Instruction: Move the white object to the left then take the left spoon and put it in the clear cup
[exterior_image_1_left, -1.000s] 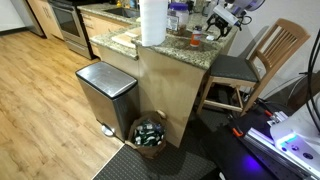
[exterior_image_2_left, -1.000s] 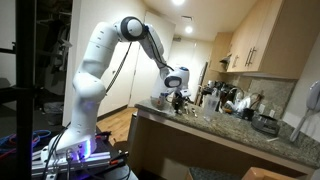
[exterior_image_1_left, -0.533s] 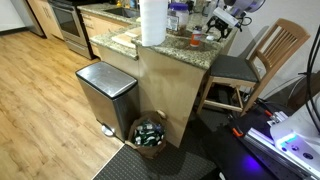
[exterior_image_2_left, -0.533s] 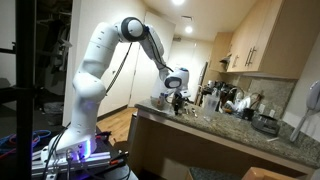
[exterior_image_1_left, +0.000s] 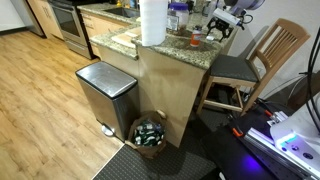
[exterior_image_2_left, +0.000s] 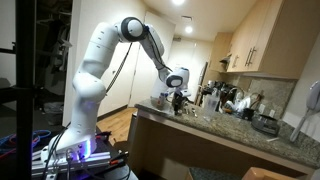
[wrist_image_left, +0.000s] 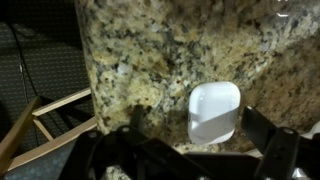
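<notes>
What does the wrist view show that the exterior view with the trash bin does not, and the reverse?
Only the wrist view: a close look at the small white object on the granite counter, ahead of the open fingers. Only the exterior view: the trash bin, the paper-towel roll and the basket of bottles. Both: the granite counter and the wooden chair.

A kitchen with a warm wood floor (exterior_image_1_left: 40, 90) and a speckled granite bench (exterior_image_1_left: 172, 48). Against its wooden side stands a steel bin (exterior_image_1_left: 105, 95), with a basket (exterior_image_1_left: 150, 133) just beside it — a wooden chair (exterior_image_1_left: 265, 60) sits at the far end. Pale cabinets (exterior_image_2_left: 262, 35) hang near a ceiling light (exterior_image_2_left: 178, 3).
</notes>
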